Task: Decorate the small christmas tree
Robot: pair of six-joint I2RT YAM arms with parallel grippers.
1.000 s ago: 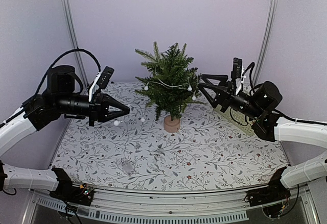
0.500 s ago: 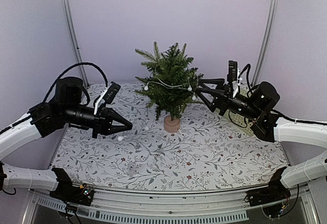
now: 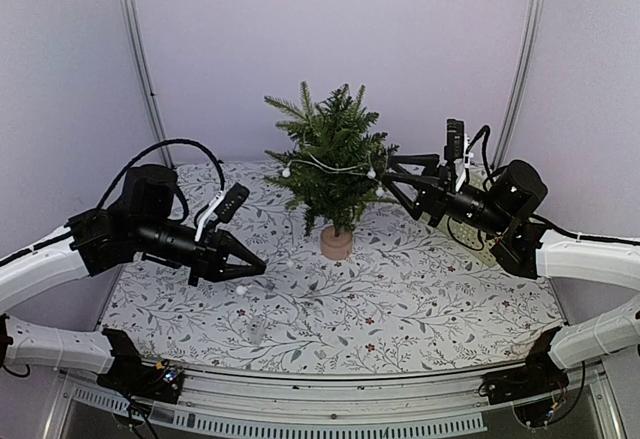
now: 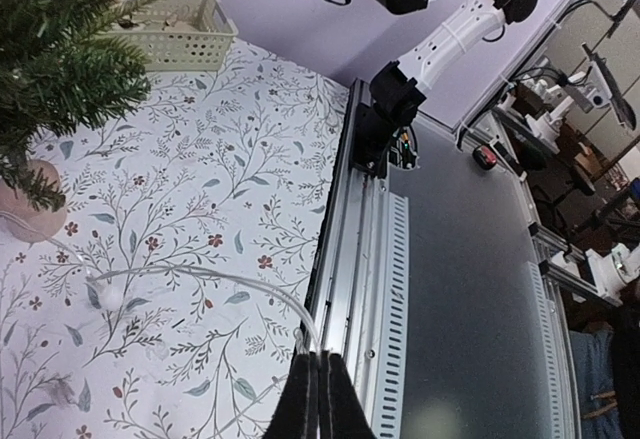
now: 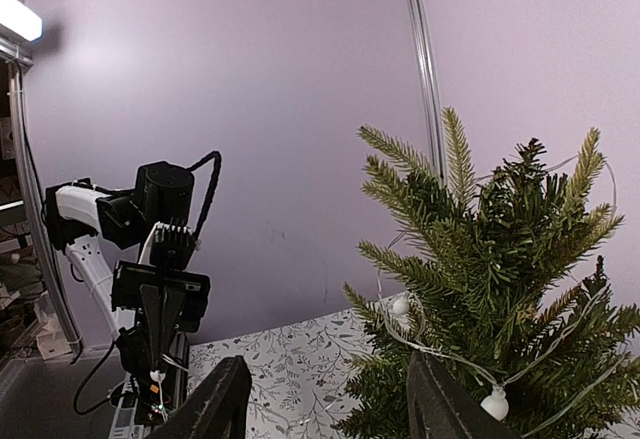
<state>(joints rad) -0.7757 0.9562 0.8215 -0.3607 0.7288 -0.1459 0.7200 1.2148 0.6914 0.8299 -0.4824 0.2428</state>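
Observation:
The small christmas tree (image 3: 330, 159) stands upright on its round tan base (image 3: 336, 243) at the back middle of the table. A string of white bulb lights on clear wire (image 3: 371, 172) is draped across its branches. My left gripper (image 3: 262, 267) is well above the table, to the front left of the tree. It is shut on the clear wire (image 4: 285, 304), and one bulb (image 3: 241, 289) hangs beside it. My right gripper (image 3: 388, 174) is open and empty, right beside the tree's right side. In the right wrist view the tree (image 5: 500, 289) and two bulbs fill the space past its open fingers (image 5: 225, 399).
A cream slotted basket (image 4: 170, 29) stands at the back right, behind my right arm. A small clear object (image 3: 255, 331) lies on the floral tablecloth near the front left. A metal rail (image 3: 320, 404) runs along the near table edge.
My left gripper has moved down and toward the near right with the wire, and the hanging bulb followed it. My right gripper shifted slightly toward the tree, then held still.

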